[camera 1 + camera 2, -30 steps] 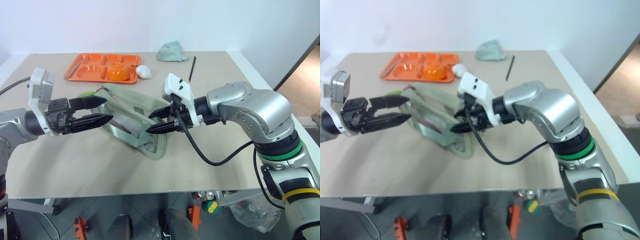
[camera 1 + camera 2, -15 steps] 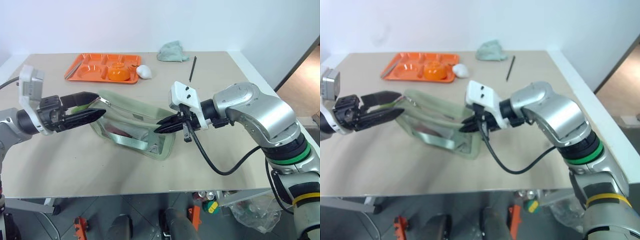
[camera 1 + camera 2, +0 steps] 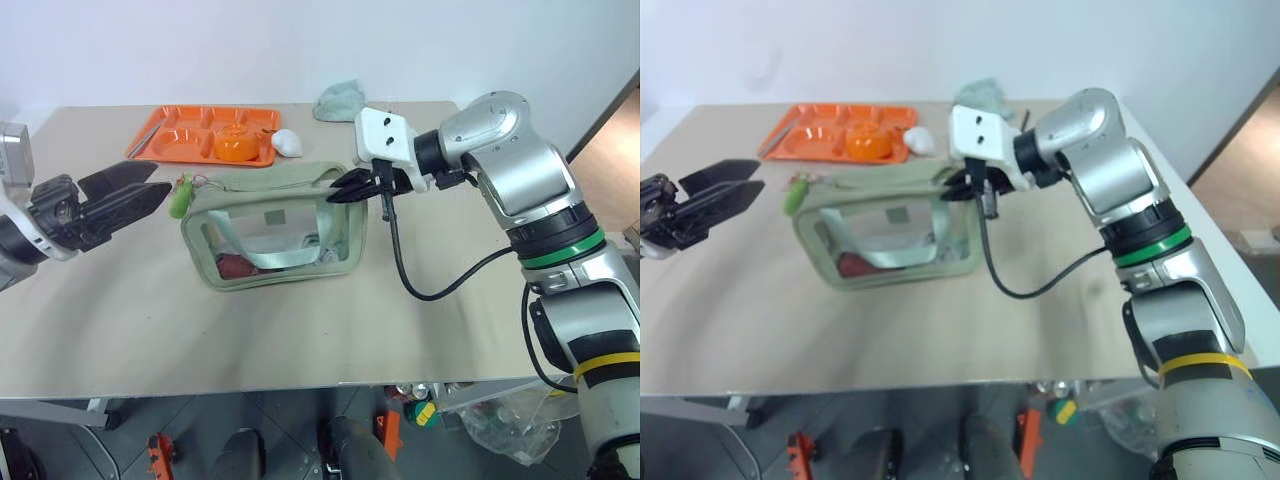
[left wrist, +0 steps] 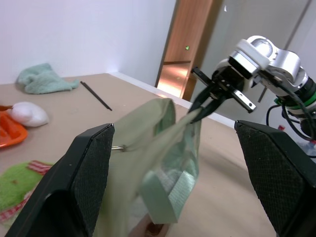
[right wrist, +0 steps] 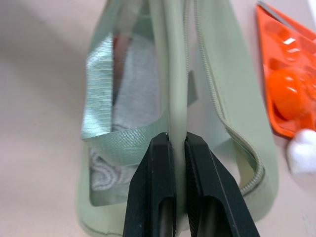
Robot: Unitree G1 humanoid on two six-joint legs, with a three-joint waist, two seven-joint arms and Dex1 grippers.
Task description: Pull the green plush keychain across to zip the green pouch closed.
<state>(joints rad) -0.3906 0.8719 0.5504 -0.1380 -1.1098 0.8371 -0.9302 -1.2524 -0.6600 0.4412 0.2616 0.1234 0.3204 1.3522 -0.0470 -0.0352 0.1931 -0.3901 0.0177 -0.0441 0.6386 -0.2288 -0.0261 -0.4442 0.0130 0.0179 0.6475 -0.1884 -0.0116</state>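
Pale sage-green rectangular pouch w/ clear plastic side panels (image 3: 275, 240) stands upright near table centre, long side facing the camera. Green webbing strap (image 3: 283, 256) droops across the clear front panel; a dark red item shows inside at lower left, can't ID it.

R gripper (image 3: 343, 190) is pinched tight on the pouch's top edge at its right-hand end; wrist view shows both black fingers (image 5: 158, 197) clamped on a thin pale-green seam. L gripper (image 3: 140, 195) hangs wide apart, holding nothing, just left of the pouch and not touching it.

Small lime-green fuzzy plush keychain (image 3: 180, 196) dangles at the pouch's top left corner, between the L fingertips and the pouch. In L wrist view it sits low by the near finger w/ a reddish checked ribbon (image 4: 22, 210); cord link to the zipper pull too small to trace. Whether zip is open or shut along the top: can't tell.

Surroundings, all well behind the pouch on the beige table (image 3: 300, 340):
- orange compartment tray (image 3: 180, 135) at far left, holding an orange bowl-like piece (image 3: 237, 147); thin utensil on its left edge, type unclear
- white rounded object (image 3: 288, 143) just beside tray's right end
- pale teal crumpled cloth (image 3: 340, 100) at far edge
- thin black stick (image 3: 1021, 121), partly hidden behind R arm

Nothing sits between L gripper and keychain. Black cable (image 3: 420, 285) from R wrist loops over the table right of the pouch. Below the table's front edge, floor clutter cut off, not readable.
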